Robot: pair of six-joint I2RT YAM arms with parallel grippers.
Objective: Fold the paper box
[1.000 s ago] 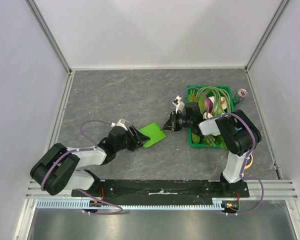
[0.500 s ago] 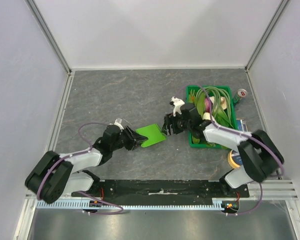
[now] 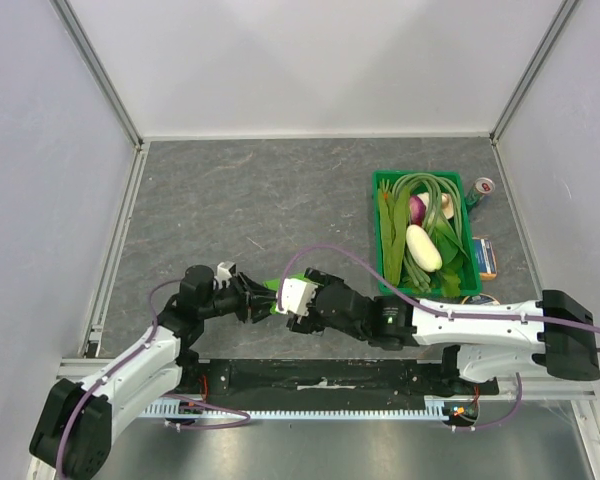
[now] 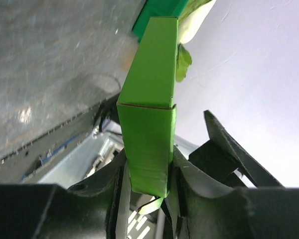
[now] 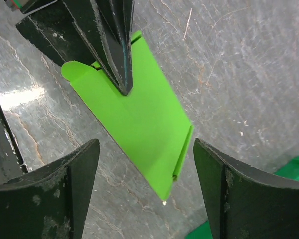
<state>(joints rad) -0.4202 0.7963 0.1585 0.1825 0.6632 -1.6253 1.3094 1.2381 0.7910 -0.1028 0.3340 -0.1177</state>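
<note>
The paper box (image 5: pixel 134 117) is a bright lime-green, partly flattened card sleeve with a crease across it (image 4: pixel 150 99). My left gripper (image 4: pixel 148 181) is shut on one end of it, and its black fingers (image 5: pixel 112 45) pinch the card from both sides. My right gripper (image 5: pixel 145 145) is open, and its two fingers stand either side of the box's free corner without touching it. In the top view the two grippers meet near the table's front edge, left gripper (image 3: pixel 252 298) and right gripper (image 3: pixel 285 296). There only a sliver of the box (image 3: pixel 270 286) shows between them.
A dark-green crate (image 3: pixel 377 235) of vegetables stands at the right, with a can (image 3: pixel 480 187) behind it and a small blue item (image 3: pixel 487 256) beside it. The right arm (image 3: pixel 450 322) stretches leftward along the front edge, in front of the crate. White walls enclose the grey table (image 3: pixel 240 200).
Both grippers have come from mid-table toward the near edge. The left has closed on the box and carried it along. The right arm has stretched out leftward and its gripper has opened.
</note>
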